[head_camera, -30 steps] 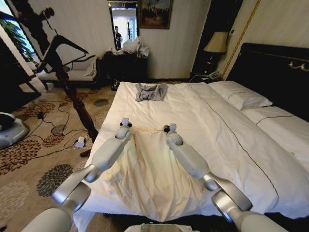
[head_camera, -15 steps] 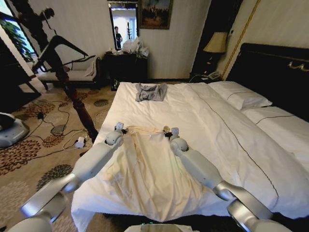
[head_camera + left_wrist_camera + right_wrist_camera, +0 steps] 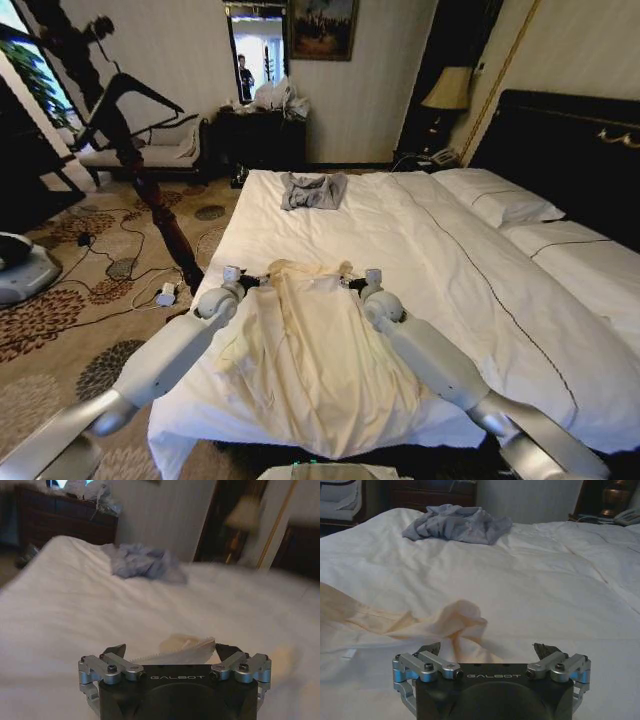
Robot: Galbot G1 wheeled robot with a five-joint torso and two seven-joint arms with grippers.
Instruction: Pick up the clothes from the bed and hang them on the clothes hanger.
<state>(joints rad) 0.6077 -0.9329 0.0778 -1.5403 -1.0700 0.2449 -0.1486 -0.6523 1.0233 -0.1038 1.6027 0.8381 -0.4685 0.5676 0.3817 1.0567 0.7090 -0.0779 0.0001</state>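
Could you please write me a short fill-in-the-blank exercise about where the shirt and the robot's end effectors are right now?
1. The cream shirt lies spread on the ____.
2. The left end effector and right end effector sit at the shirt's ____ end.
3. Both end effectors have their jaws ____.
4. The small garment farther up the bed is ____ in colour.

Missing words: bed; collar; open; grey

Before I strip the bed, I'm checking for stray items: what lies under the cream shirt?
The cream collared shirt lies spread on the white-sheeted bed; sheet shows all round it. Anything beneath the fabric is covered.
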